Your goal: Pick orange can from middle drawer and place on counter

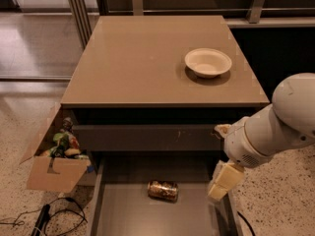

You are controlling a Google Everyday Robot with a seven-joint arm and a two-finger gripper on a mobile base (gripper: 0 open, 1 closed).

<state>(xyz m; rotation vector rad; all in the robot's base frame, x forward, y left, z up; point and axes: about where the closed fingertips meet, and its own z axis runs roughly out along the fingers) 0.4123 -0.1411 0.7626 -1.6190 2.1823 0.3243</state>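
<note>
The orange can (pixel 163 191) is lying on its side in the open middle drawer (pixel 128 215) below the tabletop's (pixel 138 63) front edge, near and left of the end effector (pixel 224 182), which is hanging by the drawer's right wall, wide open and empty.

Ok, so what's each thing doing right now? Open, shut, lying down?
middle drawer: pulled open.
orange can: lying on its side in the middle drawer.
bowl: upright, empty, on the counter.
cardboard box: flaps open, stuffed with things.
gripper: by the middle drawer's right wall, apart from the orange can.
</note>
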